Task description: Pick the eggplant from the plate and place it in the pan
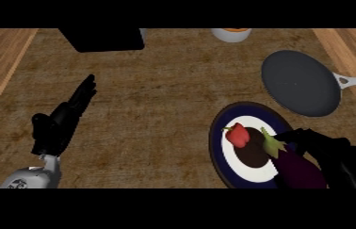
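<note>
Your right hand (pixel 327 152) sits just right of the eggplant (pixel 295 169), fingers curling at it, whether gripping isn't clear; it is seen lengthwise against the plate (pixel 221 129), pan (pixel 300 82) beyond

Plate (pixel 221 150) at lower right of counter (pixel 160 110), carrying pepper (pixel 238 134) toward its left-centre, eggplant (pixel 295 169) seen against its right part, stem end toward plate's middle; right hand (pixel 334 157) at eggplant's right side, grip unclear. Pan (pixel 300 83) behind plate, near it, handle (pixel 345 80) out to the right edge. Left hand (pixel 62 122) at far left, well apart from plate; box (pixel 101 39) at back left, cup (pixel 230 34) at back centre-right.
</note>
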Controlling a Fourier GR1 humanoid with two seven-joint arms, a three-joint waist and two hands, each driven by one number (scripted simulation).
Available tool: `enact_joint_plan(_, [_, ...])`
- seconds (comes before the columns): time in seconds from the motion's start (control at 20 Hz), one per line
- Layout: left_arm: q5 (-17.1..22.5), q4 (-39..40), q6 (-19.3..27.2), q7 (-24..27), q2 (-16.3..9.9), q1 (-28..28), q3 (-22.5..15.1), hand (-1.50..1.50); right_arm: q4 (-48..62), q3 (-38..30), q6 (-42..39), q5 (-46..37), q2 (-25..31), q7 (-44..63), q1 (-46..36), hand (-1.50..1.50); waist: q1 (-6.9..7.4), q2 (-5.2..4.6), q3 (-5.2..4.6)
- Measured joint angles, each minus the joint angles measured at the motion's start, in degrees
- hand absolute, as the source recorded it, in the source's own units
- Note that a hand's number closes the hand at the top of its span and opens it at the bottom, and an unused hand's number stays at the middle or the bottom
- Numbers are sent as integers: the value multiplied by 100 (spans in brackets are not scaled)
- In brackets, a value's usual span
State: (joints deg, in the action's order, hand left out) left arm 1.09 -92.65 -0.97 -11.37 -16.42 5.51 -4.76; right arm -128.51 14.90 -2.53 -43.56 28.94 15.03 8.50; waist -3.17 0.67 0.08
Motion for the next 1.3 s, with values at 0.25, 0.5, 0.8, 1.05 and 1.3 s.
enact_joint_plan(0.25, [-34, -41, -96, 54, 67, -9, -44, 0, 178, -872, 422, 744, -193, -560, 509, 150, 177, -43, -1])
enact_joint_plan(0.5, [-60, 48, -197, -7, 124, 176, -18, 0, 1329, -1621, 534, 1469, -325, -1283, 75, 150, 277, -65, -3])
enact_joint_plan(0.8, [-91, 164, -314, 21, 159, 311, 74, 0, 3167, -2127, 800, 1410, -317, -2060, -926, 150, 348, -77, -5])
enact_joint_plan(1.05, [-154, 84, -314, -126, 275, 393, 24, 0, 4987, -2493, 1296, 1266, -297, -2927, -1815, 150, 394, -88, -3])
enact_joint_plan(1.3, [-244, -40, -336, -104, 331, 244, -1, 0, 6922, -2759, 1715, 1167, -239, -3791, -2831, 150, 432, -96, 0])
